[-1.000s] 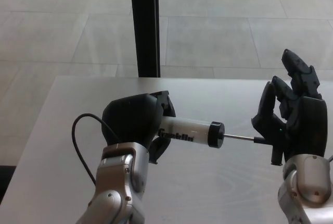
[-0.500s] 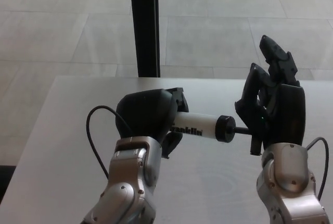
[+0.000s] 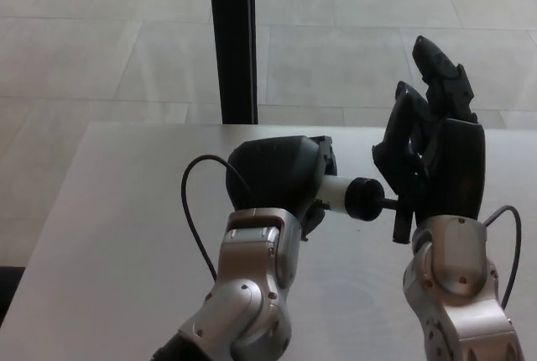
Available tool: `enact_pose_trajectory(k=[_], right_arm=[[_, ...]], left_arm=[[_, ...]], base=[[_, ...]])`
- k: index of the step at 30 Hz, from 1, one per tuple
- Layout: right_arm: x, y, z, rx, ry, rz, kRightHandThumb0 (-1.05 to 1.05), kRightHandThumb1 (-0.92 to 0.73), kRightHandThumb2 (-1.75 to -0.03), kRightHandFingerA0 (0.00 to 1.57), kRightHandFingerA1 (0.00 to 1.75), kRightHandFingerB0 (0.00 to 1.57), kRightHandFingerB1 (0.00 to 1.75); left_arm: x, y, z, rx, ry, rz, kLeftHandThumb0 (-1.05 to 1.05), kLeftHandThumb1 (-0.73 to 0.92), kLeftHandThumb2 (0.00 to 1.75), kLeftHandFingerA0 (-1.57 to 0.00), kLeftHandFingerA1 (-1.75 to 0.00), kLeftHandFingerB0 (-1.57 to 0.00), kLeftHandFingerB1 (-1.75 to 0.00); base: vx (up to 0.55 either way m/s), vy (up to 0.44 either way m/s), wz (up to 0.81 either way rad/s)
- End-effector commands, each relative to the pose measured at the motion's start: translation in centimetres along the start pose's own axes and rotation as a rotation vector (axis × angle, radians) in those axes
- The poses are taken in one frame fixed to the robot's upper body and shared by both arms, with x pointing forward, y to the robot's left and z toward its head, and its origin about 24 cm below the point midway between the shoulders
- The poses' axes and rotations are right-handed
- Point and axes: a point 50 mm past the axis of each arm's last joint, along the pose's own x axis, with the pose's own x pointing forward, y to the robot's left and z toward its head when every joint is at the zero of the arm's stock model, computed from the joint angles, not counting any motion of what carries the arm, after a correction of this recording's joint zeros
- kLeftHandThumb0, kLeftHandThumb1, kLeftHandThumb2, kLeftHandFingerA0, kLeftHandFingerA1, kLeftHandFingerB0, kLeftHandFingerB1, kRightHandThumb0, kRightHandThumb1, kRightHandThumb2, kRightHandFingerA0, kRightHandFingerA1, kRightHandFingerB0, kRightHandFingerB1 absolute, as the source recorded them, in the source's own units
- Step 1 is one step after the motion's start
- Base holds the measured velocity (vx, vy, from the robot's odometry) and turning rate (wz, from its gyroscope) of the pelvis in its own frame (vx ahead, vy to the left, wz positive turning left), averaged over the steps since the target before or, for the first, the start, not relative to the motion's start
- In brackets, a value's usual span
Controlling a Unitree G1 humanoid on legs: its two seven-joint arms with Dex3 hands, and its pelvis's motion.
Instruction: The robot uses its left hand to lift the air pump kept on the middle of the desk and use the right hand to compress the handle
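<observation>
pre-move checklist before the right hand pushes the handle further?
1. Left hand shut on the air pump: ok.
2. Pump lifted clear of the desk: ok, looks airborne.
3. Right hand against the handle: ok, palm on it, fingers apart.
4. Rod travel left: little, only a short stub shows.
5. Rod in line with barrel: ok.
6. Hose end: cannot tell, hidden behind left hand.

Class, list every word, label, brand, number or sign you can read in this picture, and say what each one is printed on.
None can be read. The white barrel of the air pump shows no lettering here; the left hand wrapped round it covers most of the barrel. No writing shows on the right hand, the desk or the floor.
</observation>
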Motion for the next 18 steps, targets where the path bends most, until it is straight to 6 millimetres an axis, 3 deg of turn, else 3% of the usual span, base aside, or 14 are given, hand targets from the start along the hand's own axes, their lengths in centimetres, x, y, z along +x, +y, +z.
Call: enact_pose_trajectory(k=[1, 2, 3, 4, 5, 7, 8, 9, 10, 11, 14, 15, 16, 18], right_arm=[[0.1, -0.7, 0.5, 0.029, -0.036, -0.015, -0.76, -0.92, -0.78, 0.16, 0.43, 0.17, 0.37], [0.1, -0.7, 0.5, 0.030, -0.034, -0.015, -0.76, -0.92, -0.78, 0.16, 0.43, 0.17, 0.37], [0.1, -1.0, 0.6, 0.025, -0.037, -0.027, -0.74, -0.92, -0.77, 0.20, 0.40, 0.22, 0.37], [0.3, -1.6, 0.9, 0.017, -0.042, -0.044, -0.74, -0.92, -0.77, 0.20, 0.40, 0.22, 0.37], [0.4, -2.2, 1.3, 0.026, -0.051, -0.044, -0.74, -0.92, -0.77, 0.18, 0.42, 0.21, 0.36], [0.9, -4.7, 2.4, -0.005, -0.107, -0.084, -0.70, -0.92, -0.75, 0.20, 0.47, 0.27, 0.39], [1.0, -5.1, 2.6, -0.014, -0.111, -0.096, -0.67, -0.92, -0.75, 0.25, 0.45, 0.29, 0.38], [1.1, -6.3, 3.0, -0.039, -0.117, -0.118, -0.67, -0.92, -0.75, 0.25, 0.45, 0.29, 0.40], [1.2, -7.3, 3.3, -0.055, -0.119, -0.127, -0.65, -0.92, -0.75, 0.25, 0.45, 0.29, 0.40], [1.2, -8.4, 3.6, -0.071, -0.122, -0.142, -0.70, -0.77, -1.14, 0.28, 0.57, 0.29, 0.53], [1.3, -12.3, 4.5, -0.144, -0.129, -0.185, -0.69, -0.77, -1.14, 0.33, 0.61, 0.31, 0.54], [1.3, -12.6, 4.6, -0.150, -0.127, -0.191, -0.69, -0.77, -1.14, 0.33, 0.61, 0.31, 0.54], [1.3, -13.3, 4.8, -0.164, -0.129, -0.199, -0.69, -0.92, -0.69, 0.36, 0.55, 0.41, 0.43], [1.1, -14.7, 5.1, -0.193, -0.136, -0.225, -0.69, -0.92, -0.69, 0.37, 0.57, 0.42, 0.43]], left_arm=[[-0.4, -0.3, -0.2, 0.044, 0.009, 0.026, -0.22, 0.50, 0.89, -0.96, -1.65, -0.86, -0.93], [-0.5, -0.4, -0.2, 0.045, 0.009, 0.025, -0.22, 0.50, 0.89, -0.96, -1.65, -0.86, -0.93], [-0.5, -0.6, -0.4, 0.055, 0.018, 0.017, -0.22, 0.55, 0.99, -0.94, -1.72, -0.86, -1.19], [-0.6, -0.8, -0.8, 0.068, 0.030, 0.006, -0.22, 0.55, 0.99, -0.94, -1.72, -0.86, -1.19], [-0.8, -1.2, -1.4, 0.081, 0.043, -0.046, -0.19, 0.58, 0.88, -1.01, -1.68, -0.78, -1.18], [-1.3, -2.3, -3.0, 0.095, 0.099, -0.109, -0.24, 0.61, 0.91, -0.92, -1.74, -0.79, -1.32], [-1.4, -2.5, -3.3, 0.107, 0.105, -0.124, -0.30, 0.55, 1.07, -1.16, -1.31, -0.86, -1.05], [-1.7, -2.9, -4.1, 0.119, 0.122, -0.146, -0.19, 0.62, 0.92, -1.01, -1.67, -0.83, -1.13], [-2.0, -3.2, -4.7, 0.114, 0.132, -0.150, -0.28, 0.56, 1.08, -1.19, -1.32, -0.89, -1.04], [-2.2, -3.4, -5.4, 0.127, 0.141, -0.160, -0.25, 0.64, 0.95, -0.92, -1.69, -0.81, -1.20], [-2.9, -3.9, -7.8, 0.178, 0.172, -0.198, -0.29, 0.70, 0.89, -0.93, -1.75, -0.79, -1.26], [-2.9, -4.0, -8.0, 0.182, 0.175, -0.202, -0.29, 0.70, 0.89, -0.93, -1.75, -0.79, -1.26], [-3.0, -4.1, -8.4, 0.202, 0.179, -0.213, -0.27, 0.64, 0.90, -0.91, -1.73, -0.79, -1.11], [-3.1, -4.4, -9.4, 0.227, 0.209, -0.256, -0.27, 0.65, 0.86, -0.88, -1.71, -0.78, -1.14]], base=[[0.00, 0.000, 0.00], [0.00, 0.000, 0.00], [0.00, 0.000, 0.00], [0.00, 0.000, 0.00], [0.00, 0.000, 0.00], [0.00, 0.000, 0.00], [0.00, 0.000, 0.00], [0.00, 0.000, 0.00], [0.00, 0.000, 0.00], [0.00, 0.000, 0.00], [0.00, 0.000, 0.00], [0.00, 0.000, 0.00], [0.00, 0.000, 0.00], [0.00, 0.000, 0.00]])
